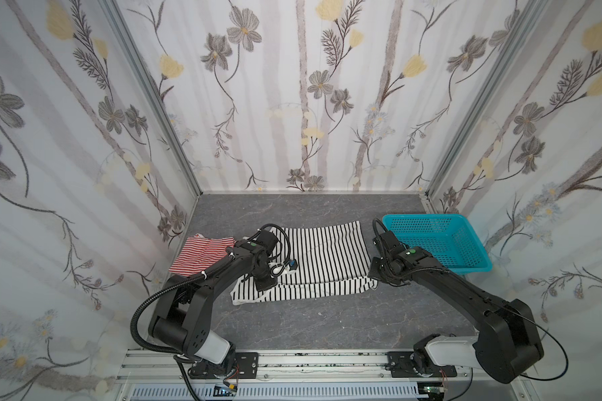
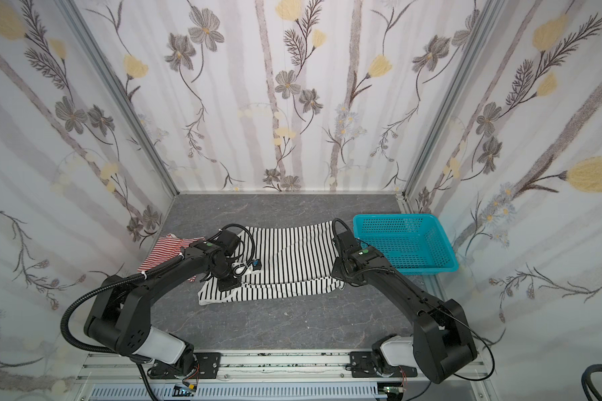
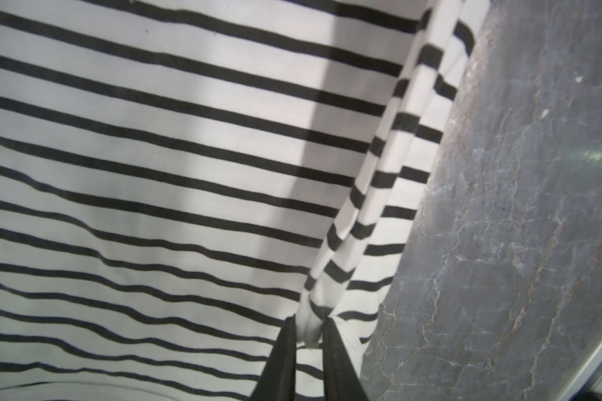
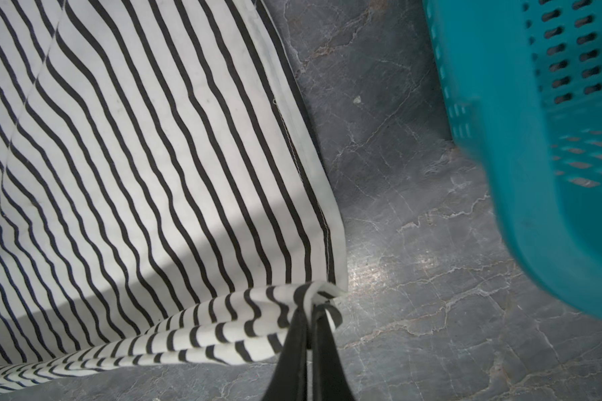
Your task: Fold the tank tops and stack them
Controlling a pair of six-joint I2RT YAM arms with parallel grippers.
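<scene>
Tank top (image 1: 327, 257), black-striped, in left pincer (image 3: 310, 323), right pincer (image 4: 311, 309)

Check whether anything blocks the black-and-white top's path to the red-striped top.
No loose object shows between the black-and-white tank top and the red-striped tank top; only the left arm reaches over that stretch, hiding part of it. The turquoise basket sits on the opposite side.

One black-striped top (image 1: 327, 257), one red-striped top (image 1: 199, 255), one basket (image 1: 424, 218).
</scene>
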